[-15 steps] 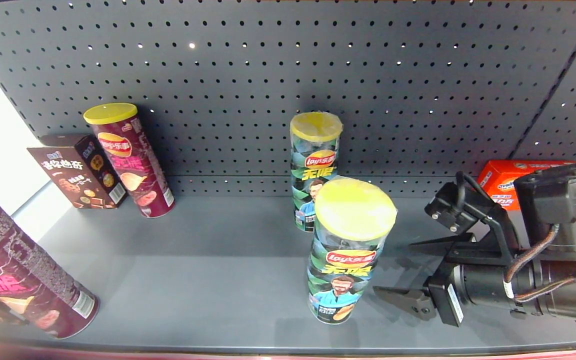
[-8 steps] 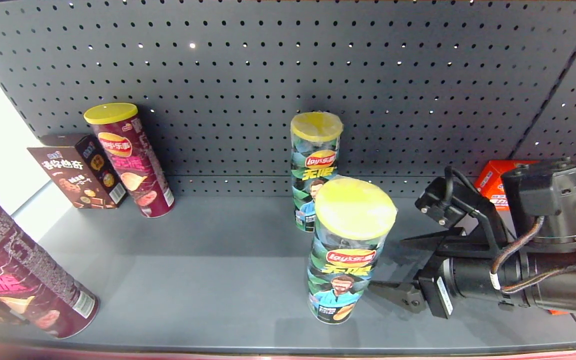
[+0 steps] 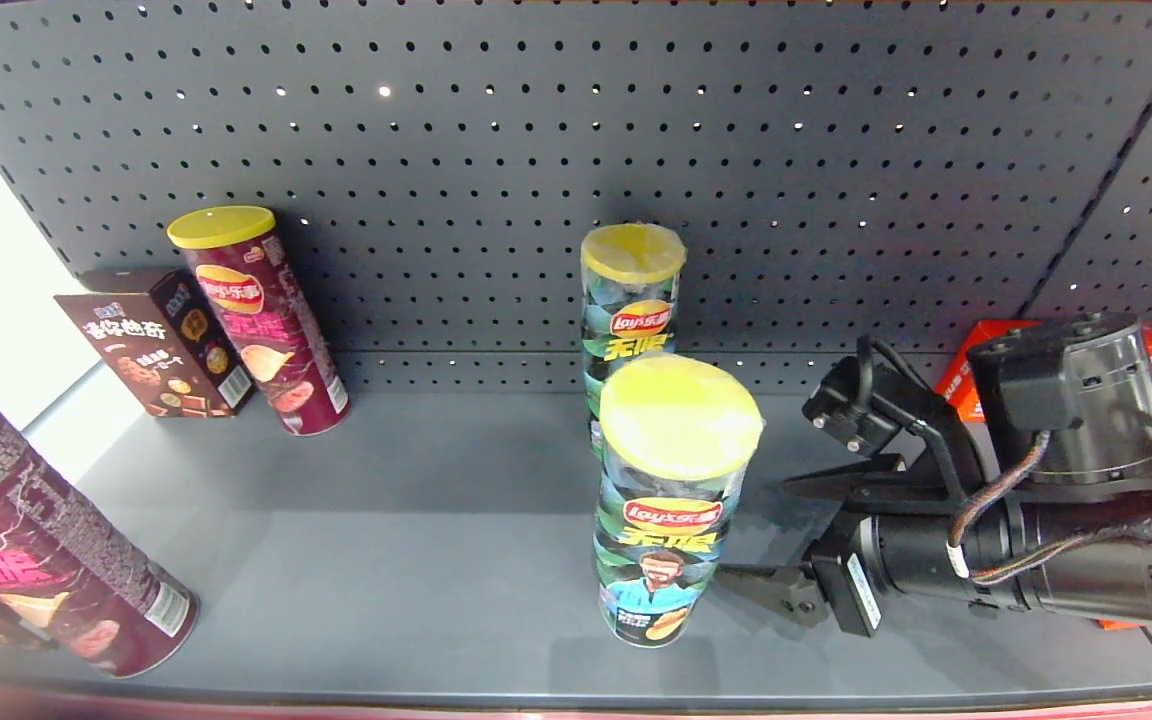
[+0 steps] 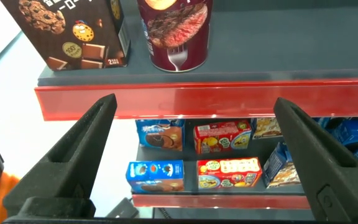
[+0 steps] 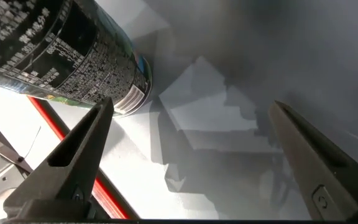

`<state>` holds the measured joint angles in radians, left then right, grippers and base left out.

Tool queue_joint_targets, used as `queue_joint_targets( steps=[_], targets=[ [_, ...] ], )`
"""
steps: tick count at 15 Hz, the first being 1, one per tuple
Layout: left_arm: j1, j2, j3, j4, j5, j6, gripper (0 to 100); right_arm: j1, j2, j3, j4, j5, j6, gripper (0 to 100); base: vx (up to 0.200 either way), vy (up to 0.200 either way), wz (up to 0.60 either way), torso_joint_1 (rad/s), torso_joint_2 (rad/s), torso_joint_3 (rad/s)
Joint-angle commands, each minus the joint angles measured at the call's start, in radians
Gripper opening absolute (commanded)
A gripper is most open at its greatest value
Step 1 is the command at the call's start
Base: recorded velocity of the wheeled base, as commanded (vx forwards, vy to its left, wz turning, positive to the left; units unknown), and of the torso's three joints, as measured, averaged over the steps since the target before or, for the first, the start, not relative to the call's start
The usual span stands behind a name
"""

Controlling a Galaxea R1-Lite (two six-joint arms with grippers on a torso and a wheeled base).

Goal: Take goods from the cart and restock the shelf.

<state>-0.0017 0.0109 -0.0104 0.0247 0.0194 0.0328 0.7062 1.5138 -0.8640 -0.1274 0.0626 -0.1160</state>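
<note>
Right hand (image 3: 754, 531), fingers spread apart, has been brought leftward at the lower right of the head view, its lower finger now just beside the base of the front can (image 3: 674, 500). That can has been shifted left on the shelf (image 3: 416, 520), at frame centre before the rear can (image 3: 632, 290). It is judged already released and merely being lined up.

Retail shop. Shelf (image 3: 416, 520) backed by pegboard (image 3: 736, 150), red front edge (image 4: 229, 99); chip cans (image 3: 671, 500) faced outward; snack boxes (image 4: 229, 173) ranked on tiers below.
</note>
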Motion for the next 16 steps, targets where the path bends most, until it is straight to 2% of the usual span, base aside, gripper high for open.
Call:
queue_joint_targets(
  steps=[1, 16],
  targets=[
    [0.000, 0.001, 0.000, 0.000, 0.001, -0.001, 100, 0.004, 0.009, -0.004, -0.001, 0.000, -0.001, 100, 0.000, 0.000, 0.00, 0.000, 0.00, 0.000],
    [0.000, 0.001, 0.001, 0.000, 0.001, -0.001, 100, 0.009, 0.031, -0.029, -0.001, 0.000, 0.001, 100, 0.000, 0.000, 0.00, 0.000, 0.00, 0.000]
  ],
)
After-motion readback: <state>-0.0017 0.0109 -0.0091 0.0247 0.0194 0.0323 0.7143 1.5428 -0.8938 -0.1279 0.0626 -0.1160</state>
